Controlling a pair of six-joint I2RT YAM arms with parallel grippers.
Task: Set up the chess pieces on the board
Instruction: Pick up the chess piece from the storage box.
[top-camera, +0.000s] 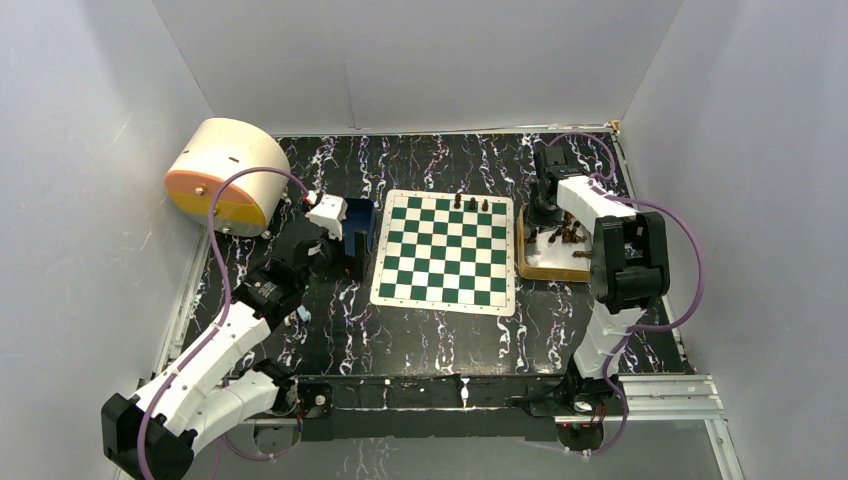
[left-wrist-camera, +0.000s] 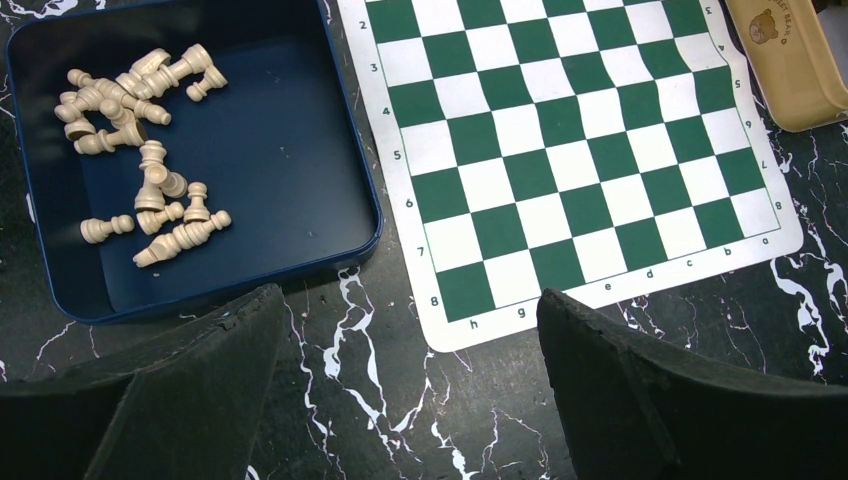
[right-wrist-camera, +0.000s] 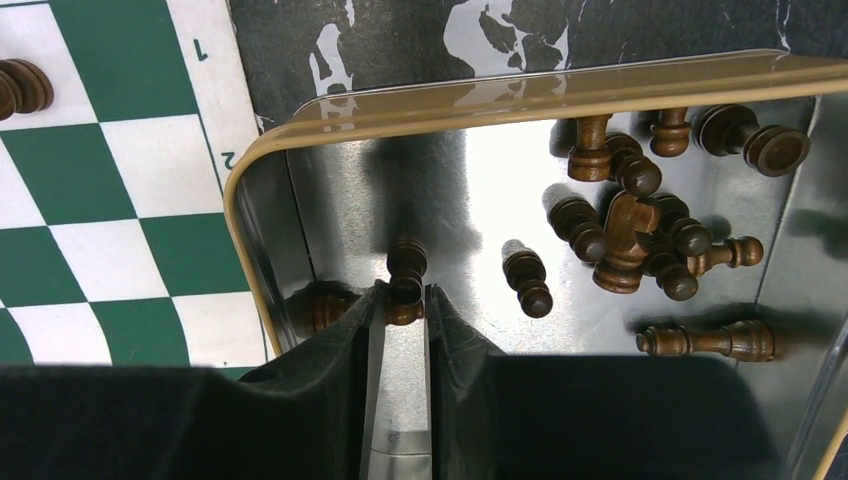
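Overhead and wrist views of a two-arm set-up on a black, white-veined marble-patterned worktop (top-camera: 440, 340). The flat square green-and-white chequered board (top-camera: 445, 250) lies at the centre, between a shallow dark blue rectangular tray (left-wrist-camera: 300, 150) on its left and a gold rectangular tin tray (right-wrist-camera: 520, 100) just beside its right edge. Three upright dark brown wooden chess pieces (top-camera: 473, 203) stand side by side on the board's far row. The other dark pieces (right-wrist-camera: 625, 240) lie toppled in a loose cluster on the gold tray's shiny floor. The right pincer (right-wrist-camera: 405, 291) reaches down into the gold tray near its board-side wall, its two black fingers (right-wrist-camera: 450, 340) clenched on a single dark brown wooden pawn (right-wrist-camera: 406, 268), which is grasped at its head. Another dark piece sits against the tray wall, half hidden by the finger beside it. The left pincer (left-wrist-camera: 408, 300) hangs above the worktop near the blue tray and the board's corner, released, jaws spread wide with nothing between them. Pale cream wooden chess pieces (left-wrist-camera: 130, 100) lie heaped in the blue tray's far corner. A round cream-and-orange container (top-camera: 222, 175) rests at the worktop's far left.
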